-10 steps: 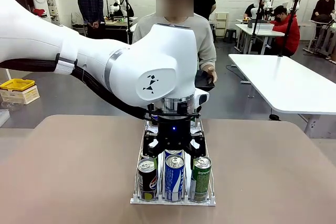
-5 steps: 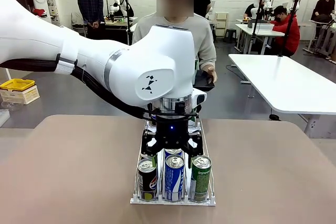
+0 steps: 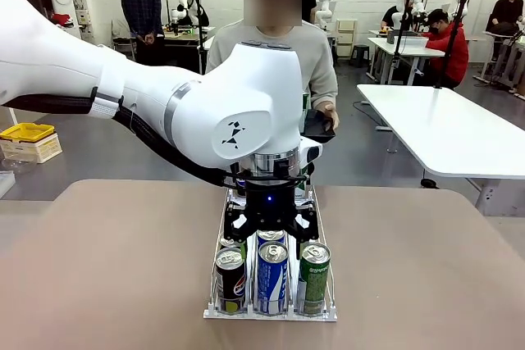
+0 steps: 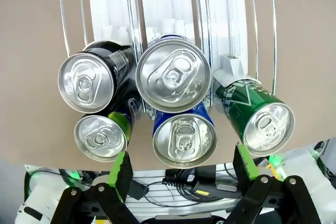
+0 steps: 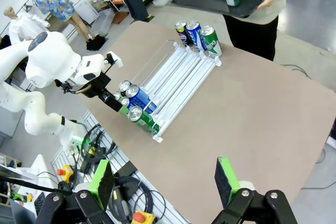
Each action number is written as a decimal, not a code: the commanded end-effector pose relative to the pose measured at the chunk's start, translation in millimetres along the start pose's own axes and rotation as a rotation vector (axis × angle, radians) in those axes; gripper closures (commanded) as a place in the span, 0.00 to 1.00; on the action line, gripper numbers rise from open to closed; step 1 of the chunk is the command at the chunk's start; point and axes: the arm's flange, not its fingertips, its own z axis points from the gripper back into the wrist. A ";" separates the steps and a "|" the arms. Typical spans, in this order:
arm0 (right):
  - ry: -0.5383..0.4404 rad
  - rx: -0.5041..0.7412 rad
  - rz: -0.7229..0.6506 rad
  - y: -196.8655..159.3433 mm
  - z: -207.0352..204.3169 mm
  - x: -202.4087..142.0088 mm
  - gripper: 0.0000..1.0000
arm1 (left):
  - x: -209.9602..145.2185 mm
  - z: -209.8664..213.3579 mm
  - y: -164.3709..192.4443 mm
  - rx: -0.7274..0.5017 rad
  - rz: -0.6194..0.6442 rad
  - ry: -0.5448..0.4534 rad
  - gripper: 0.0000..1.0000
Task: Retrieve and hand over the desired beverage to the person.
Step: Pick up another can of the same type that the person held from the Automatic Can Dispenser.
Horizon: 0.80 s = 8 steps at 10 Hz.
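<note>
Now the left gripper (image 3: 270, 234) hangs released, jaws spread wide, just above the cans (image 3: 272, 275) in the wire rack (image 3: 271, 314) at the counter's (image 3: 123, 268) near edge. The right gripper (image 5: 164, 167) hangs released, high overhead. The person (image 3: 316, 55) stands at the far edge.

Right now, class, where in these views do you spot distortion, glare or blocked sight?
Left wrist view: the rack looks bowed outward, the can tops glare. Front view: the left arm hides part of the person. Right wrist view: evenly lit.
</note>
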 end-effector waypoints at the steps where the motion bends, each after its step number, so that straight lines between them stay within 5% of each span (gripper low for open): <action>1: -0.023 0.024 0.015 -0.9 -1.5 1.1 0.00 | 1.6 -8.3 -2.7 0.016 0.006 -0.036 0.00; 8: -0.023 0.024 0.015 -0.9 -1.5 1.1 0.00 | 11.5 -19.5 -2.0 0.047 0.049 -0.058 0.00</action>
